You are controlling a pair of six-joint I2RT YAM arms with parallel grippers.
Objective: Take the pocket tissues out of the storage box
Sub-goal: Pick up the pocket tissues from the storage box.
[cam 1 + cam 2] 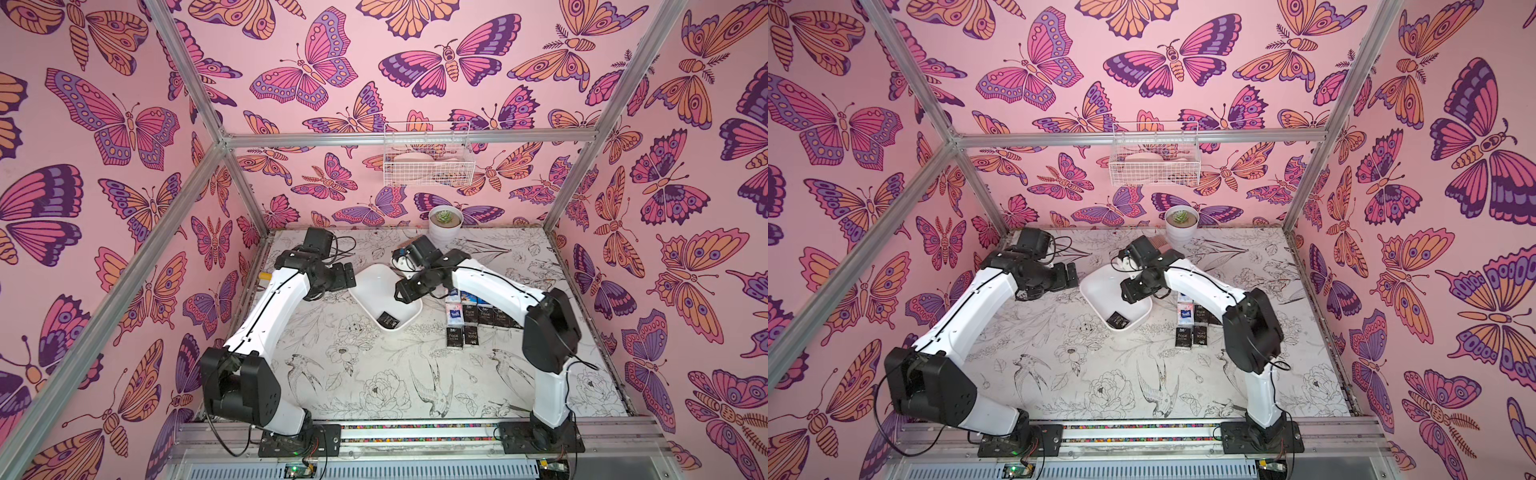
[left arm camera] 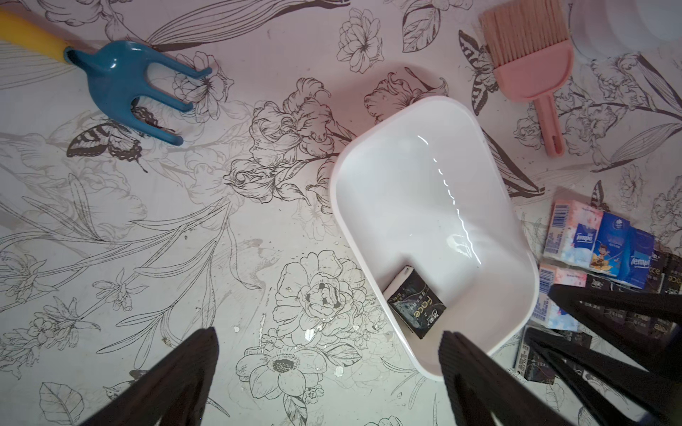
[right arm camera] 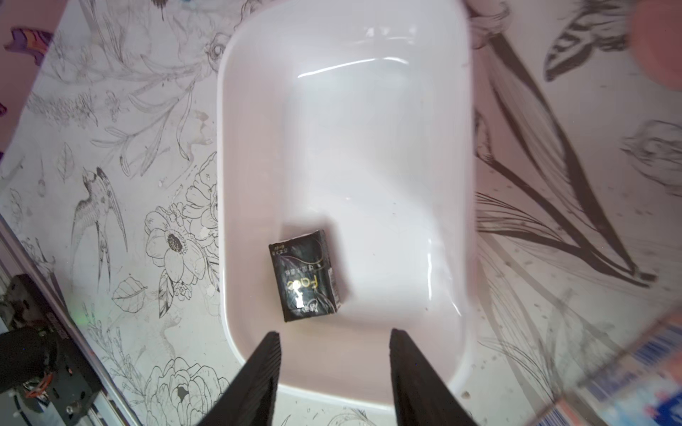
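Storage box (image 3: 343,110) glossy white, round-cornered; my right hand (image 3: 334,369) parted, empty, above one black packet (image 3: 304,274); left hand (image 2: 328,369) released.

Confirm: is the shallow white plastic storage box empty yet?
Not empty. One black pocket tissue packet lies flat in the shallow white plastic storage box; the rest is bare.
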